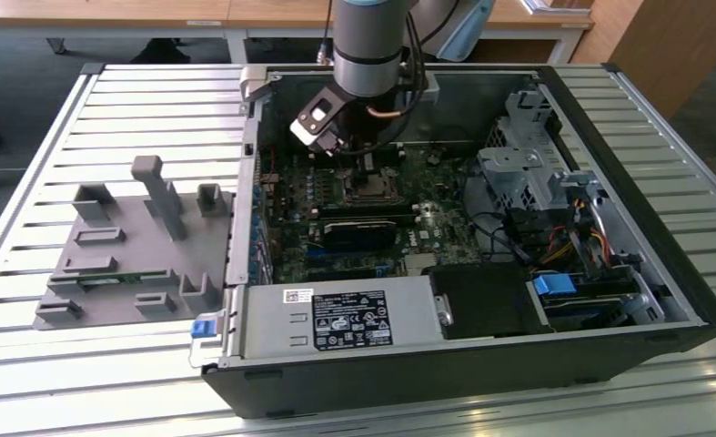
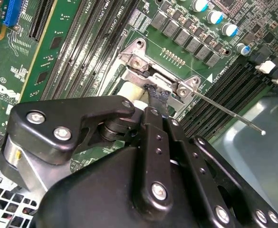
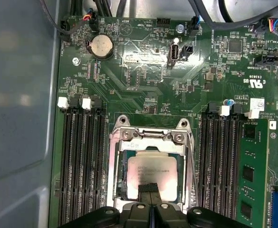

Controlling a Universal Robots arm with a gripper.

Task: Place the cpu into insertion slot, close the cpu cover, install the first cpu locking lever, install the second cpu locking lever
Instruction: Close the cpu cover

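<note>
Down in the open case (image 1: 479, 378), the gripper (image 3: 149, 187) hangs over the slot (image 1: 370, 187) in the middle of the green board (image 3: 143, 90). Its fingers are pressed together and hold nothing. The cpu (image 3: 153, 166) lies flat in the slot, right under the tips. The cover (image 3: 115, 166) lies around it. A thin lever (image 2: 229, 114) sticks out beside the slot.

Exterior view high above the computer case (image 1: 455, 382); both wrist views close over the insertion slot (image 3: 122, 183).
</note>
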